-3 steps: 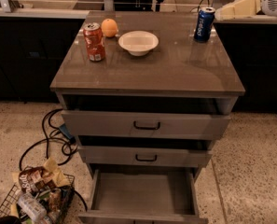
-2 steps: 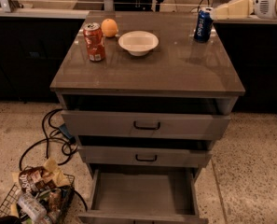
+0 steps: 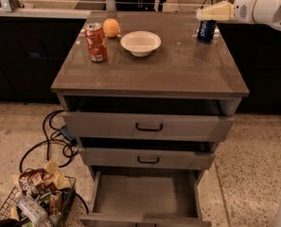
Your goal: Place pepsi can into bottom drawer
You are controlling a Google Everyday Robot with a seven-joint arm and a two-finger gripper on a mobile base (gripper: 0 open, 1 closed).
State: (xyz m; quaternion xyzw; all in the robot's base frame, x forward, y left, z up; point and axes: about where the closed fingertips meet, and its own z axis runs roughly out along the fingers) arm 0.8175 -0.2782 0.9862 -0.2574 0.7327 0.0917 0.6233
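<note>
At the cabinet's [image 3: 154, 74] far right corner the gripper [image 3: 210, 14] has moved in over the pepsi can [image 3: 206, 32], grasp impossible to tell, bottom drawer [image 3: 144, 195] already open.

**One camera, high, front side**

Single view is looking down at a slant on the cabinet [image 3: 178, 70] from its drawer side, at medium range. It is taking in the whole top, all three drawer fronts, and the open bottom drawer [image 3: 144, 193] at the lower edge. The gripper [image 3: 205, 14] is showing far upper right, at the pepsi can [image 3: 206, 32] top.
</note>
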